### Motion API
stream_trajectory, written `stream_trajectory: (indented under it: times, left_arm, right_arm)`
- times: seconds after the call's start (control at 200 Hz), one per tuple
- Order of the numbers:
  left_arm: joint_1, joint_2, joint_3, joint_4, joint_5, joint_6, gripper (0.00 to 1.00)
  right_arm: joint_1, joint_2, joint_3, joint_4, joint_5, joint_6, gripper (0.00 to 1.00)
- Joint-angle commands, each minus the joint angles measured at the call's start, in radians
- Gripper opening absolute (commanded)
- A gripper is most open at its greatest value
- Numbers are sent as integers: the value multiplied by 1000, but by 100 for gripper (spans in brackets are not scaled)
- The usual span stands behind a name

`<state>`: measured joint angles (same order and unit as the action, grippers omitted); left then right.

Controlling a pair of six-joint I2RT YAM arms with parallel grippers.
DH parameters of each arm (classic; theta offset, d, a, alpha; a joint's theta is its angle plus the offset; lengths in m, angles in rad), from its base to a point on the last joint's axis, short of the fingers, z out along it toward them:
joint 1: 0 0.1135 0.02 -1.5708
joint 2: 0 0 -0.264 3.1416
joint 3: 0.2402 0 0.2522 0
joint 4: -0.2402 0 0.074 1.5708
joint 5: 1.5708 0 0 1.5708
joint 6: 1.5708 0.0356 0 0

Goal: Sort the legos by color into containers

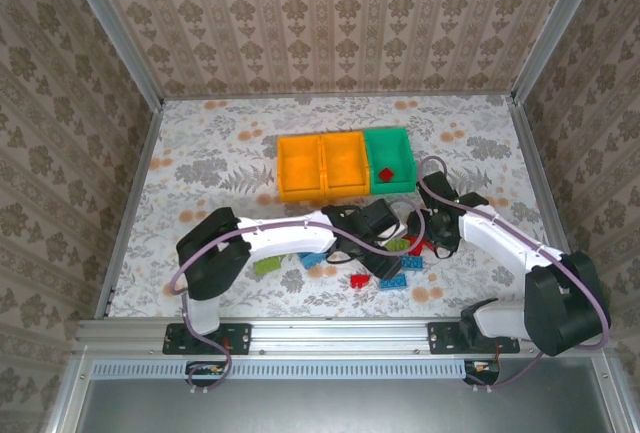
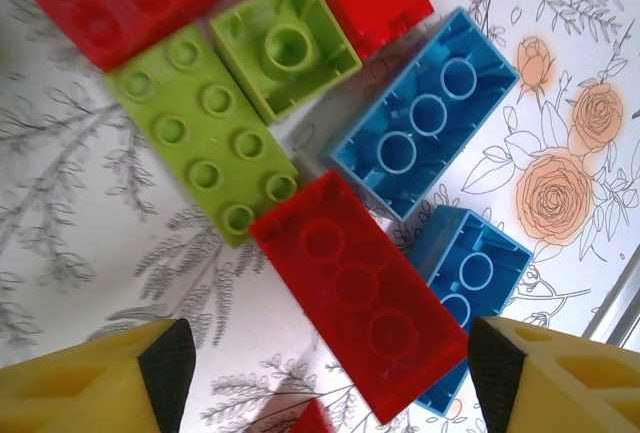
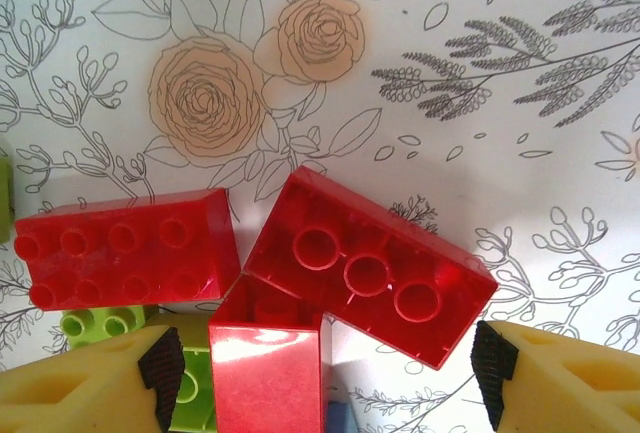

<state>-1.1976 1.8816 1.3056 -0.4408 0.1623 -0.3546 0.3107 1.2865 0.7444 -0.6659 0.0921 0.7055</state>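
We see our left hand (image 2: 325, 378) spread wide above the legos (image 1: 413, 263), its yellow fingers (image 2: 90, 383) on either side of an upturned red brick (image 2: 360, 298), not gripping it. Lime green bricks (image 2: 200, 133) and blue bricks (image 2: 425, 113) lie just beside it. Our right hand (image 3: 325, 373) is spread too, low over three red pieces (image 3: 370, 268), pinching nothing. The legos lie scattered on the flowered counter (image 1: 220, 153), near of the containers: two orange bins (image 1: 283, 168) on the left, and a green bin (image 1: 388, 133) on the right holding one small red brick (image 1: 387, 174).
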Motion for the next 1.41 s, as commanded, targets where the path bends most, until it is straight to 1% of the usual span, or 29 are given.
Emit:
stream_trajectory:
  times: [0.0,0.13,0.29,0.465,0.525,0.595,0.65,0.7,0.755,0.94,1.125,1.255,1.4]
  left_arm:
    - [-28,30,48,-68,18,-52,73]
    - [-33,62,65,-79,15,-81,70]
    - [-37,95,103,-89,18,-86,69]
    - [-32,131,124,-121,-7,-99,61]
    - [-26,133,120,-114,-4,-105,54]
    - [-20,131,112,-108,-7,-113,39]
    - [-15,124,107,-108,-12,-116,30]
    - [-10,115,100,-108,-19,-116,24]
    - [-2,99,90,-107,-35,-119,20]
    - [38,26,68,-91,-73,-103,19]
    - [100,-32,110,-123,-111,-40,18]
    - [158,-55,163,-127,-109,11,19]
    - [238,-25,267,-143,-90,80,21]
  right_arm:
    - [-19,-43,-23,9,42,-20,81]
    - [-45,-78,-45,12,40,-36,82]
    - [-67,-115,-71,12,32,-50,82]
    - [-79,-140,-95,13,28,-54,83]
    - [-79,-144,-100,13,26,-55,83]
    - [-79,-145,-102,13,27,-57,83]
    - [-80,-145,-102,8,29,-57,83]
    - [-79,-145,-101,6,31,-58,83]
    - [-79,-145,-99,7,29,-63,83]
    - [-64,-154,-106,43,-10,-93,81]
    - [-38,-134,-112,29,17,-68,80]
    - [-39,-122,-121,35,31,-61,80]
    - [-40,-88,-95,26,27,-37,80]
